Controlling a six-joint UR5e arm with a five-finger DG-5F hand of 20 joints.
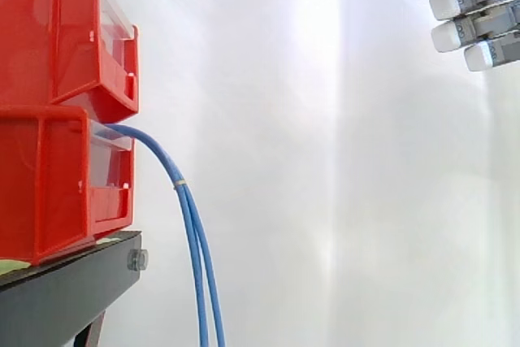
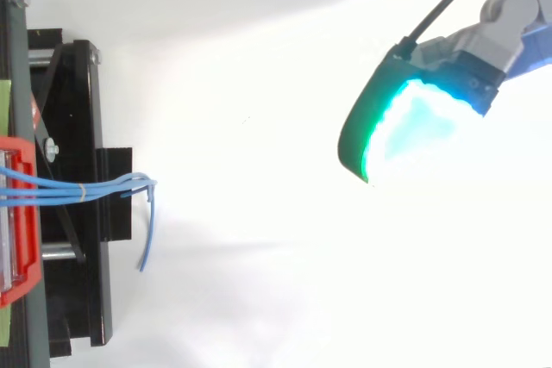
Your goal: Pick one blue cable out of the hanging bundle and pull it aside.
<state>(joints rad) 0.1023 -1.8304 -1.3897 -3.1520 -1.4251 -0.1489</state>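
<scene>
High at right, well apart from the blue cable bundle hanging from the lower red bin, the hand hovers straight-fingered, empty, seemingly staging its approach.

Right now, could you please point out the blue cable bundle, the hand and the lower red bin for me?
blue cable bundle [image 1: 189,217], side view, on its hanging stretch.
hand [image 1: 479,30], side view, on a straight finger.
lower red bin [image 1: 49,193], side view, on its side wall.

Lighting: bright, even; white curtain washed out; top view glare-blown around glowing hand; faint shadow beside stand.
</scene>
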